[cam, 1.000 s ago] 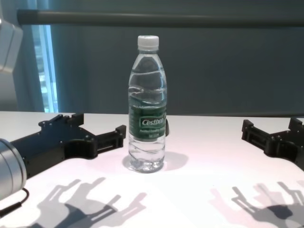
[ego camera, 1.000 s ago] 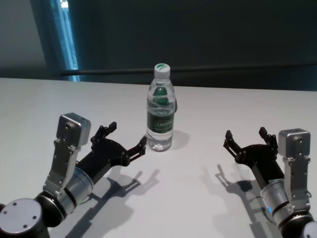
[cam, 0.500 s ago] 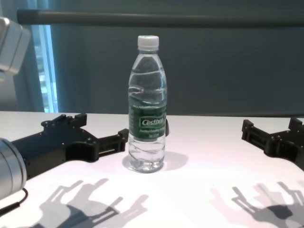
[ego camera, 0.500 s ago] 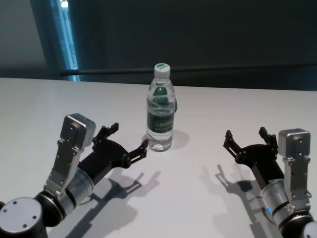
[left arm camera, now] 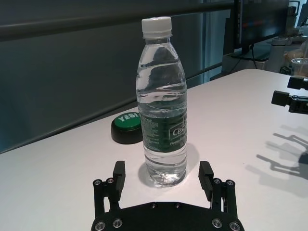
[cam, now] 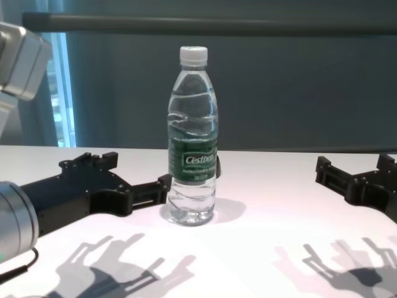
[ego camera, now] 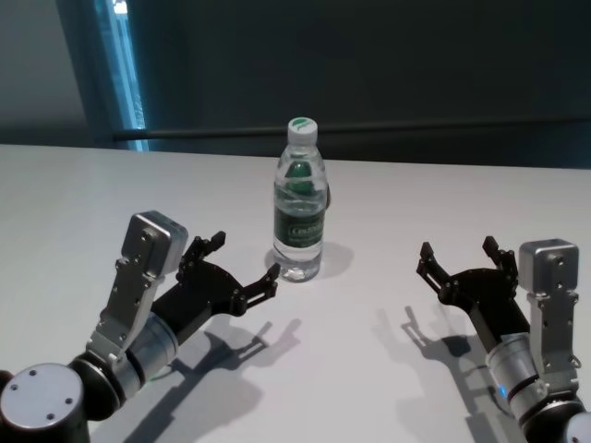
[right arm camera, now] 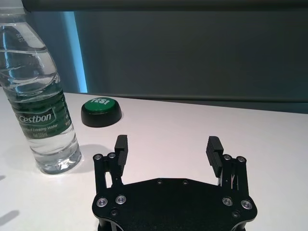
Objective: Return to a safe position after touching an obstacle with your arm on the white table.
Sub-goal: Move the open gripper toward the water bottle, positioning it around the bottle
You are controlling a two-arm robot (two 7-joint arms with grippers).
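The clear water bottle (ego camera: 299,208) with white cap and dark green label stands upright on the white table (ego camera: 388,369); it also shows in the chest view (cam: 193,136). My left gripper (ego camera: 246,256) is open and empty, low over the table, pointing at the bottle's base. In the left wrist view the bottle (left arm camera: 162,110) stands just ahead of the left gripper (left arm camera: 162,168), centred between the two fingers with a gap on each side. My right gripper (ego camera: 458,249) is open and empty, well to the right of the bottle (right arm camera: 41,110).
A black-based green button (left arm camera: 127,127) sits on the table just behind the bottle; it also shows in the right wrist view (right arm camera: 100,111). A dark wall with a rail runs behind the table's far edge. Bare tabletop lies between the two arms.
My left arm has shifted to the right, and its gripper has crept a little closer to the bottle's base. The bottle and the right arm have not moved.
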